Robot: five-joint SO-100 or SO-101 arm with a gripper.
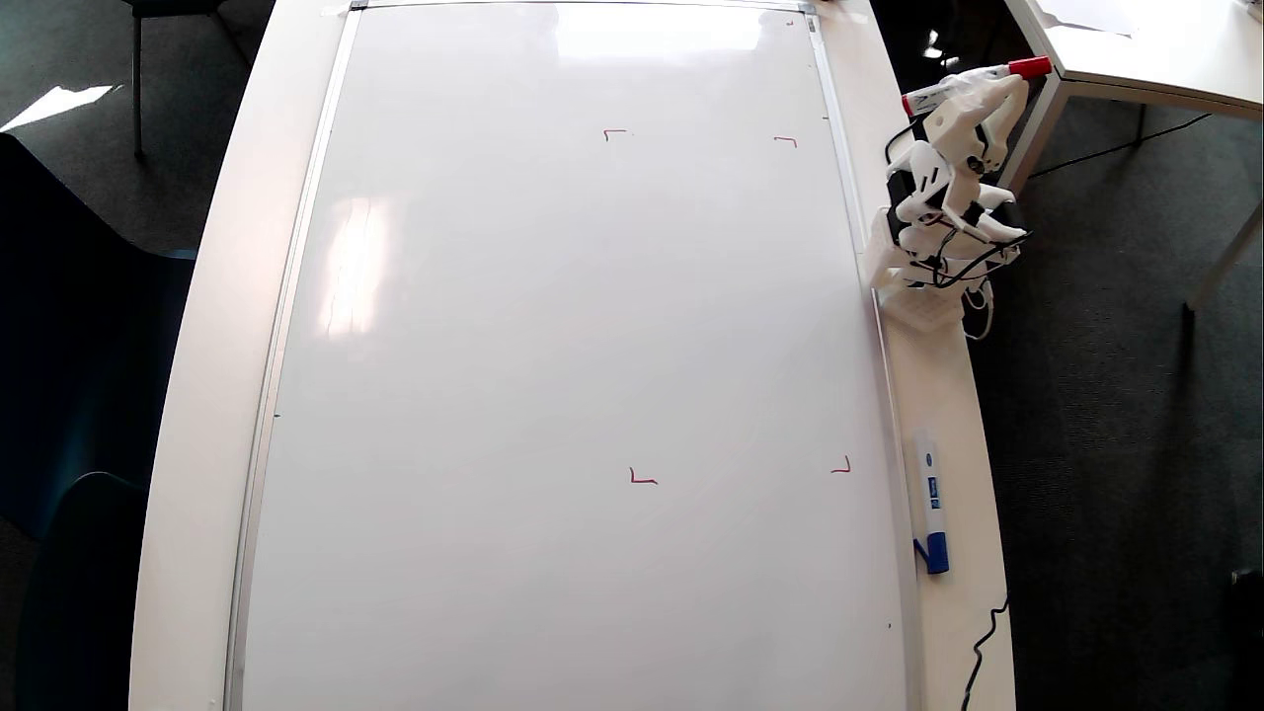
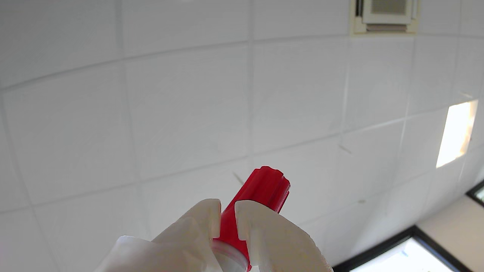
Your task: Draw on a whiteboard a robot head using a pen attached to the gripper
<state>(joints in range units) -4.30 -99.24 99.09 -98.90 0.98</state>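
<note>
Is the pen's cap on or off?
On: the pen shows its red cap, pinched in the end effector, pointing at the ceiling.

A dark carpeted floor [image 1: 1106,415] is seen around the white table [image 1: 212,326] — a tiled ceiling [image 2: 189,113] and lit panel [image 2: 455,132] overhead.

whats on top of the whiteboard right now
The whiteboard carries only four small red corner marks; no drawing shows yet. The pen, clamped in the gripper, is off to the board's right in the overhead view. Nothing covers the board.
</note>
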